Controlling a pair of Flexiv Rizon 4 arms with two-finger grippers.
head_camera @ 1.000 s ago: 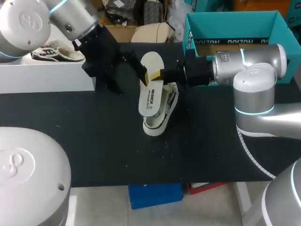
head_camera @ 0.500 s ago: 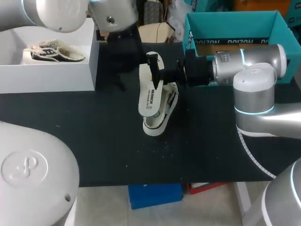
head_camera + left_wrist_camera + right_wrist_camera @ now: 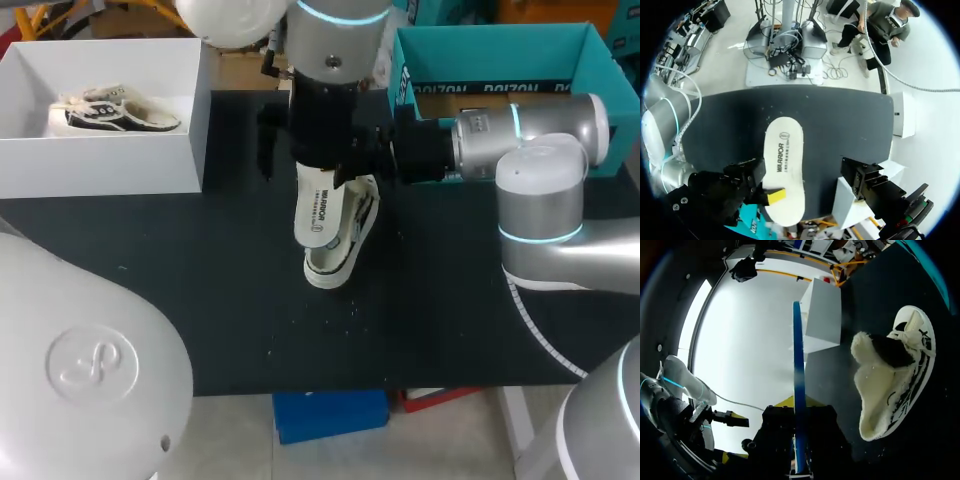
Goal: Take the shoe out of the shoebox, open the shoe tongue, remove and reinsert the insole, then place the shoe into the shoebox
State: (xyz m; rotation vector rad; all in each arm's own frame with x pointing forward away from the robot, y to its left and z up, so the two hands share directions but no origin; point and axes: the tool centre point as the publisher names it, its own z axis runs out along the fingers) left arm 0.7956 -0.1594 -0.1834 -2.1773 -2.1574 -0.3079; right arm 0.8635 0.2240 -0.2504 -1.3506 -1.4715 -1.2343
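Above the unboxed shoe (image 3: 350, 235), the right gripper (image 3: 799, 432) clamps its jaws on the removed insole (image 3: 321, 212) (left gripper: cannot tell); reinsertion and boxing remain.

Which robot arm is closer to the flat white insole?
Right. The right pincer is shut on the flat white insole near one end, with a yellow tip on top. The left arm hangs above the insole, apart from it.
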